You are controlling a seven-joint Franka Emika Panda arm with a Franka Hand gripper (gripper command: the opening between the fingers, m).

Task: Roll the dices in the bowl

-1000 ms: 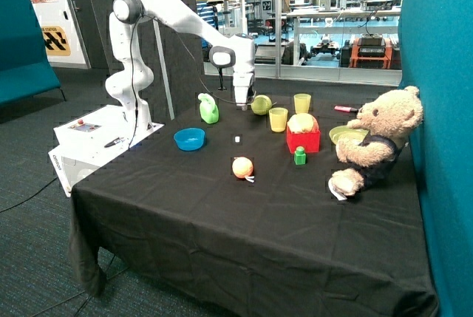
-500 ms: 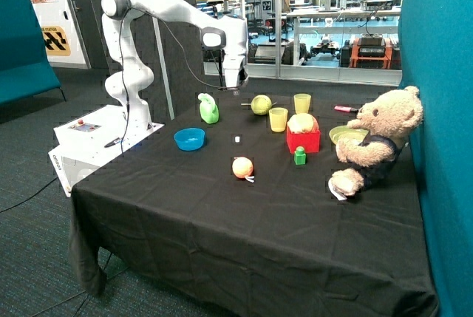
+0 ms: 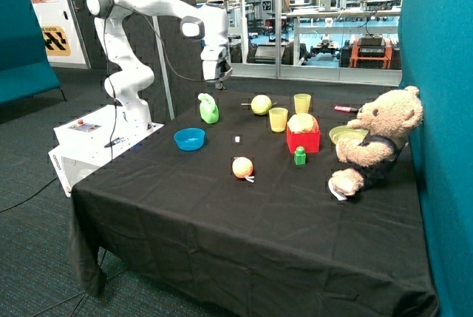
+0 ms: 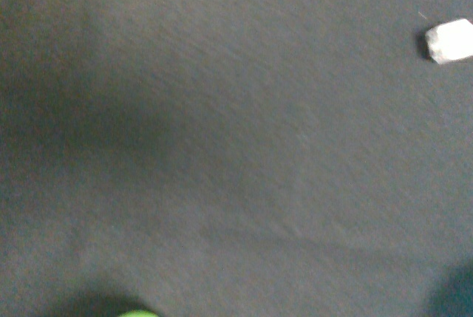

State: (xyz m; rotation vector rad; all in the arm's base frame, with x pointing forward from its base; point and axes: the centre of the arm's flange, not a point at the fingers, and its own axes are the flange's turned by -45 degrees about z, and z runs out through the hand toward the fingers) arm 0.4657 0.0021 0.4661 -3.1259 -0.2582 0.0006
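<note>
Jaw spacing cannot be told; the gripper (image 3: 219, 83) is seen raised above the green watering can (image 3: 208, 108), touching nothing. One white dice (image 3: 237, 139) is seen on the black cloth, well apart from the blue bowl (image 3: 189, 139)

In the wrist view the end effector is out of frame. A green object (image 4: 137, 314) is cut off at the bottom edge. In the outside view the end effector (image 3: 219, 83) is too small to read, and only one die (image 3: 237, 139) shows.
</note>
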